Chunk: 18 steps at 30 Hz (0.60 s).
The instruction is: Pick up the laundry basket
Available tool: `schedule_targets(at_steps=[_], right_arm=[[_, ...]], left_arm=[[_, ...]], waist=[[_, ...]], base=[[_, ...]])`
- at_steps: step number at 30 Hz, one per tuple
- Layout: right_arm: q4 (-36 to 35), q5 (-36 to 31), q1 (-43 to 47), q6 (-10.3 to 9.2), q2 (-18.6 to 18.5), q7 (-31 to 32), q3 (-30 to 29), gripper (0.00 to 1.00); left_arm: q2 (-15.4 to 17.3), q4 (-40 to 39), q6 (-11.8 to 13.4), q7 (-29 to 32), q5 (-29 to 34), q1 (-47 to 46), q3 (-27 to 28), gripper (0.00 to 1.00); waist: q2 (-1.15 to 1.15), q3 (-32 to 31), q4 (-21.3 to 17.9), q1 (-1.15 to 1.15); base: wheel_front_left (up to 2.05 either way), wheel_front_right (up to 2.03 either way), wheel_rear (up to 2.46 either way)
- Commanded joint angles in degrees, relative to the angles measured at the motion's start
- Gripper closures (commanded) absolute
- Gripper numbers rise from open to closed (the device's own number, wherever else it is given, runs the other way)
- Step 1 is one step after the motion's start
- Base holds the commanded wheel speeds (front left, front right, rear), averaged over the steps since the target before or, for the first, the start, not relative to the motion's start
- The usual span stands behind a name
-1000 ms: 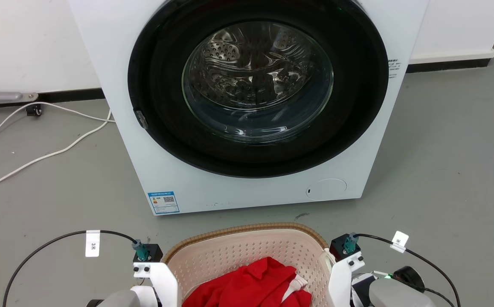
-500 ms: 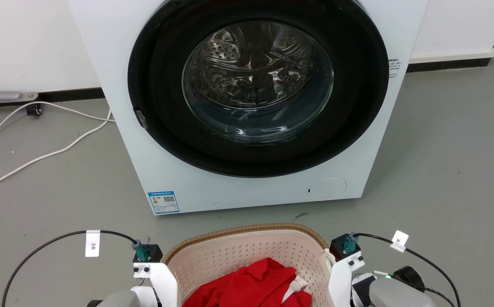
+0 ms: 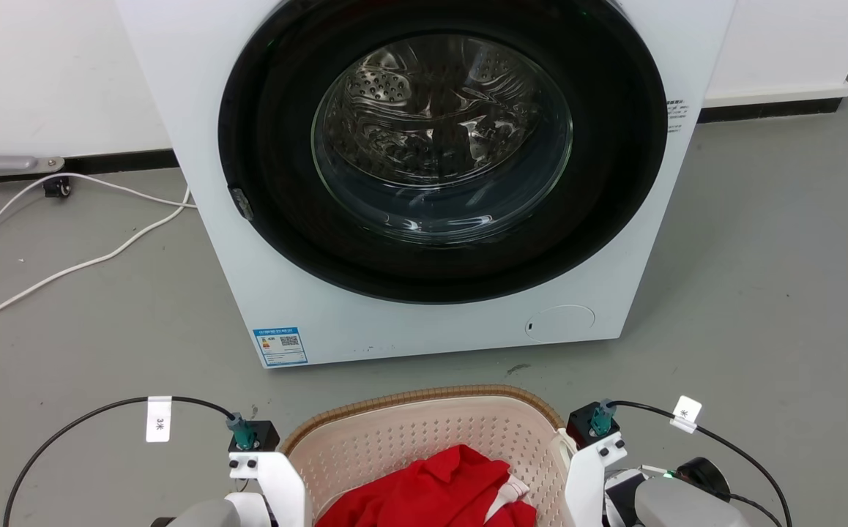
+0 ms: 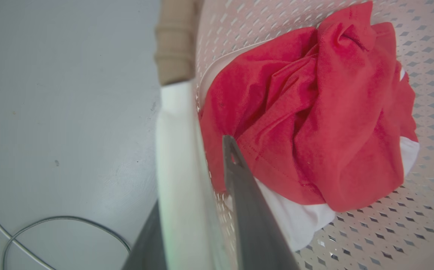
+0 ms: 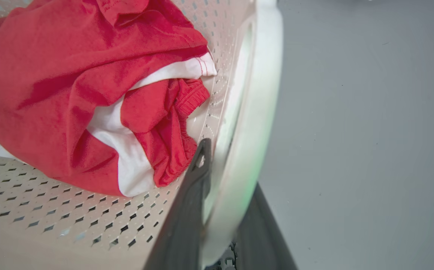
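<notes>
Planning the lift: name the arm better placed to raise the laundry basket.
Neither alone: the left gripper straddles the left handle of the laundry basket, the right gripper the right handle, one finger inside, one outside. Probably lift with both.

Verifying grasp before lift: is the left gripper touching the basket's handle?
Touching. Left wrist view: left gripper pinches the white basket handle between both fingers, no gap.

Cream perforated laundry basket (image 3: 424, 432), brown-rimmed, upright
</notes>
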Motion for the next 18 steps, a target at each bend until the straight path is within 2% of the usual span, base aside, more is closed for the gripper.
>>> schedule_targets(at_steps=[1, 18], right_arm=[[-0.2, -0.1, -0.5, 0.19, 0.0, -0.2, 0.5, 1.0], [-0.3, 0.1, 0.1, 0.18, -0.1, 0.0, 0.9, 1.0]], left_arm=[[-0.4, -0.6, -0.9, 0.0, -0.2, -0.7, -0.6, 1.0], [-0.2, -0.3, -0.9, -0.1, -2.4, -0.8, -2.7, 1.0]], waist=[[0.0, 0.0, 0.0, 0.0], [0.0, -0.3, -0.1, 0.0]], base=[[0.0, 0.0, 0.0], [0.0, 0.0, 0.0]])
